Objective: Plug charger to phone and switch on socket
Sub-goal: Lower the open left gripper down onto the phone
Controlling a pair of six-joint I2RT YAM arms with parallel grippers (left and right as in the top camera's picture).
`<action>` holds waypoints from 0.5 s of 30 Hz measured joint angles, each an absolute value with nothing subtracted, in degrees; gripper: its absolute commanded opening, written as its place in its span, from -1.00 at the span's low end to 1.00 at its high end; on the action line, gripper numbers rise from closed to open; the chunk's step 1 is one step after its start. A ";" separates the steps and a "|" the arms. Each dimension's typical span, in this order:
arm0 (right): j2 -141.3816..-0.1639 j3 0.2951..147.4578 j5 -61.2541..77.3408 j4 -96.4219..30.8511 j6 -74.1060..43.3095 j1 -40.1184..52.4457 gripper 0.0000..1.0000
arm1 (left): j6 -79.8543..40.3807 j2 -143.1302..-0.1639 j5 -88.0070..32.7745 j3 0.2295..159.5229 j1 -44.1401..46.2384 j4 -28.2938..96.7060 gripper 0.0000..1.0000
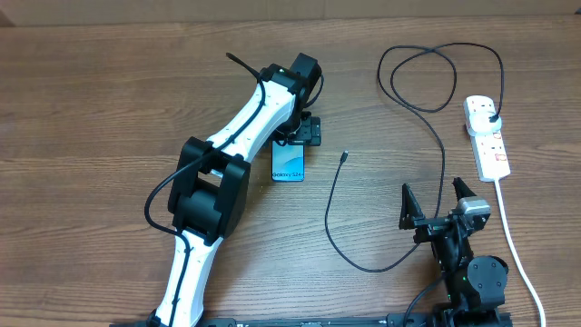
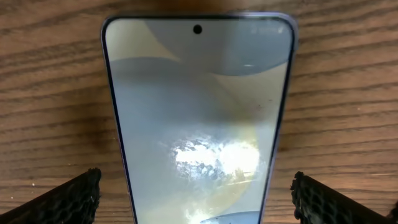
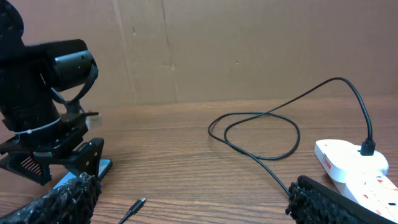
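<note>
Phone (image 1: 288, 165) top hidden under left gripper (image 1: 300, 136), jaws parted astride it. Right gripper (image 1: 434, 207) parted at front edge; charger (image 1: 328, 209) tip untouched.

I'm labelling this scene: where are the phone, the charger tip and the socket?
phone (image 1: 289, 166): overhead view, on the visible screen.
charger tip (image 1: 345, 156): overhead view, on the loose connector end.
socket (image 1: 488, 142): overhead view, on the middle of its body.

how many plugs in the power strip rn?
1: the charger's black plug, in the end of the socket farthest from the robot. The rest of it looks unoccupied; nothing seems hidden.
</note>
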State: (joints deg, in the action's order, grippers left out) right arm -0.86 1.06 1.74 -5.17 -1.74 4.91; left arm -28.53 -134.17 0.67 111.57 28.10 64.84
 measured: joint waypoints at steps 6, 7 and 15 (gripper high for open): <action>-0.86 1.06 1.74 -5.15 -1.74 4.91 1.00 | -28.51 -134.17 0.47 107.70 28.10 62.04 1.00; -0.86 1.06 1.74 -5.13 -1.74 4.91 1.00 | -28.34 -134.04 0.23 107.39 28.10 61.41 0.99; -0.86 1.06 1.74 -5.15 -1.72 4.91 1.00 | -27.42 -133.62 -0.69 106.85 28.10 59.92 1.00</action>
